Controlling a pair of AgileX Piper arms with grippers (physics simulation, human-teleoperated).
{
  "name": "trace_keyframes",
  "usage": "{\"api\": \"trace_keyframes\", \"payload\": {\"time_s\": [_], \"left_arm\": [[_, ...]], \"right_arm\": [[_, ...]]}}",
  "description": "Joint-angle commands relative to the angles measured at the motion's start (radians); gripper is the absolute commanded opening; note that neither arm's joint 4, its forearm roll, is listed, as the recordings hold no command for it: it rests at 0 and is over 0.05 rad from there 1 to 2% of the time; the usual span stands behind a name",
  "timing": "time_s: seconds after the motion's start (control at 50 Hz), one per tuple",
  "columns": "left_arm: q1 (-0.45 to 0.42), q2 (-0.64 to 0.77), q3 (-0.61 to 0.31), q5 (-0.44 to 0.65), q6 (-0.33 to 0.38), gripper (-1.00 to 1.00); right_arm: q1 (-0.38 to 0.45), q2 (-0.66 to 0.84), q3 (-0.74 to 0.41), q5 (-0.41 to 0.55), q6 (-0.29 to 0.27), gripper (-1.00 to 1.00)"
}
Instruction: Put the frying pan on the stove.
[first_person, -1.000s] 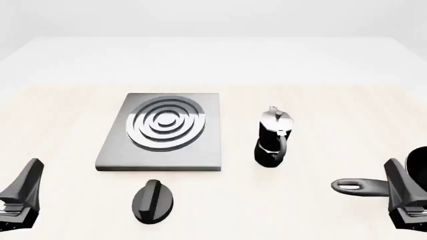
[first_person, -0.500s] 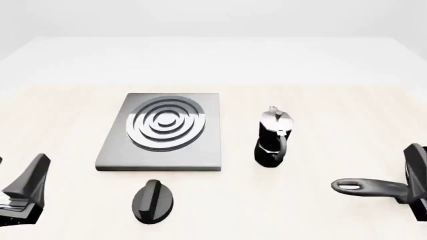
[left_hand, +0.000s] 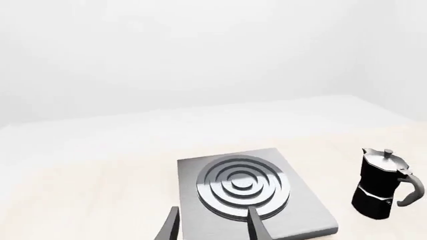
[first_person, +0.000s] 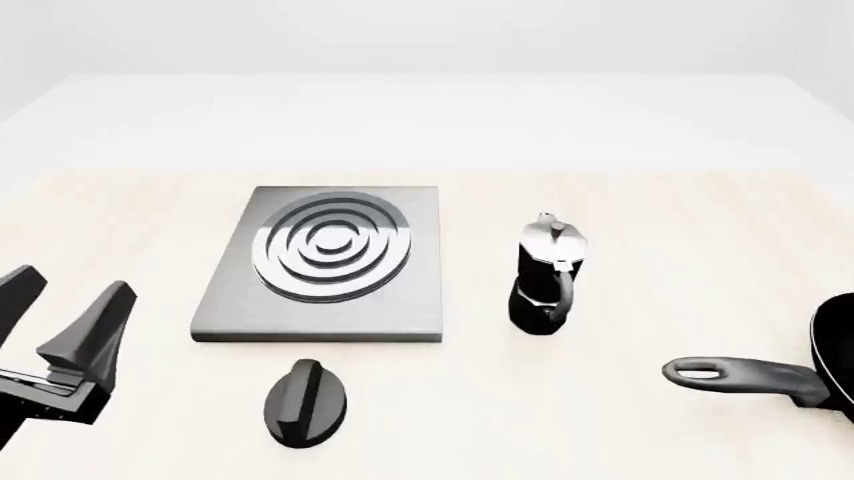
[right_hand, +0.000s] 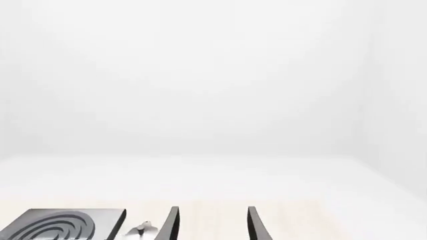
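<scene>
The frying pan lies at the table's near right: its long dark handle (first_person: 742, 375) with the oval loop points left, and the black pan body (first_person: 838, 362) is cut off by the front view's right edge. The grey stove (first_person: 324, 262) with silver rings sits left of centre. My left gripper (first_person: 60, 305) is open and empty at the near left, short of the stove. In the left wrist view its fingers (left_hand: 255, 226) point at the stove's near left part. My right gripper (right_hand: 212, 224) is open and empty and is out of the front view. The right wrist view does not show the pan.
A black-and-silver moka pot (first_person: 545, 275) stands between the stove and the pan handle. A black oval knob (first_person: 306, 401) lies in front of the stove's near edge. The right wrist view catches the stove's corner (right_hand: 63, 225) and the moka pot's top (right_hand: 140, 230).
My left gripper has risen and moved right, so both fingers now show. My right gripper has left the front view at the right, uncovering the pan's body and handle.
</scene>
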Motion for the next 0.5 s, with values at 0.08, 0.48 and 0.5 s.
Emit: {"api": "trace_keyframes", "payload": {"time_s": [0.08,0.48,0.5], "left_arm": [[-0.126,0.168,-0.047,-0.125,0.011,1.0],[-0.292,0.43,-0.119,-0.307,0.036,1.0],[-0.299,0.441,-0.123,-0.314,0.034,1.0]], "right_arm": [[0.002,0.0,-0.208,0.103,-0.018,1.0],[-0.002,0.0,-0.396,0.199,-0.029,1.0],[-0.003,0.0,-0.404,0.204,-0.03,1.0]]}}
